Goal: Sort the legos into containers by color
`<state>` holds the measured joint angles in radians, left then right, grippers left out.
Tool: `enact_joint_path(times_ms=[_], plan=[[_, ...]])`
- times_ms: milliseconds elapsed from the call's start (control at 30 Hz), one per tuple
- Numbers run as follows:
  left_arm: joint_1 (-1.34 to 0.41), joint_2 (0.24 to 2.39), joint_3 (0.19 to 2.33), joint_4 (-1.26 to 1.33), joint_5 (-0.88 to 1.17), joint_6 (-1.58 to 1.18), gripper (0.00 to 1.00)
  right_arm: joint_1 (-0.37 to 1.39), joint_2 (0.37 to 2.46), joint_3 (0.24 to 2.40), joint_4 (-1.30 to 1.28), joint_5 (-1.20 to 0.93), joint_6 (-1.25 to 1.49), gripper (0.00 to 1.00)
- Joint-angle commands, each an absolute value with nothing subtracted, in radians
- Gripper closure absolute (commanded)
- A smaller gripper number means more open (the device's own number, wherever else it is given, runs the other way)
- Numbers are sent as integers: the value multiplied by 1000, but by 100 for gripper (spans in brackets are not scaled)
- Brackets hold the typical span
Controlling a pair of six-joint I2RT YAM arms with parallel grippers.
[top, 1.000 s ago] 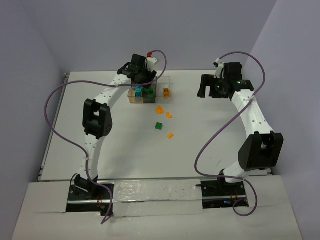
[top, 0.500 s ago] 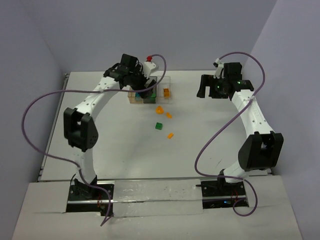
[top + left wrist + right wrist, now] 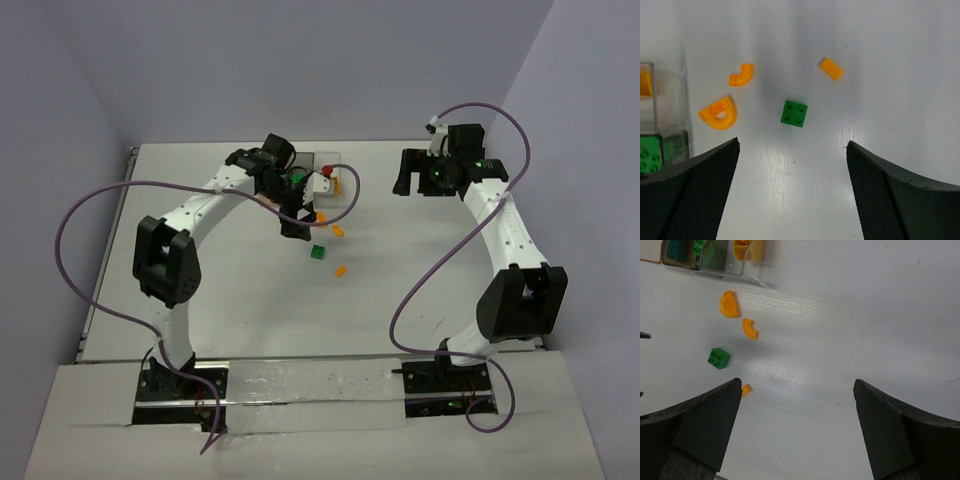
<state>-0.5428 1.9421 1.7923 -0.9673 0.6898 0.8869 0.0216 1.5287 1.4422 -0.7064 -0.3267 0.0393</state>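
A square green lego (image 3: pixel 794 113) lies on a white table (image 3: pixel 900 75). Up and right of it sits a small orange block (image 3: pixel 831 68). Up and left is an orange curved piece (image 3: pixel 741 75), and to its left an orange half-ring (image 3: pixel 718 113). Farther left, clear containers (image 3: pixel 671 100) hold green and orange bricks. Below it, the fingers of the left gripper (image 3: pixel 792 145) stand wide apart.
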Motion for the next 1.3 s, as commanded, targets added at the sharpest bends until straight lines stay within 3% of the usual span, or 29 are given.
enact_joint_path(times_ms=[0, 267, 700, 900, 1033, 1233, 1267], plan=[[-551, 2007, 1809, -979, 761, 1076, 6, 15, 1502, 1493, -721, -325, 11, 0], [-588, 2147, 1857, -975, 700, 1174, 10, 8, 1480, 1463, -741, -308, -41, 0], [-634, 2184, 1706, -736, 573, 1080, 12, -49, 1476, 1450, -746, -319, -56, 0], [-650, 2184, 1658, -718, 551, 1078, 18, -55, 1482, 1457, -749, -327, -57, 0], [-652, 2168, 1637, -712, 540, 1075, 37, -55, 1486, 1461, -750, -341, -53, 0], [-641, 2087, 1609, -683, 532, 1022, 77, -57, 1491, 1456, -747, -357, -48, 0], [-640, 2070, 1606, -681, 534, 1018, 78, -55, 1491, 1456, -747, -358, -47, 0]])
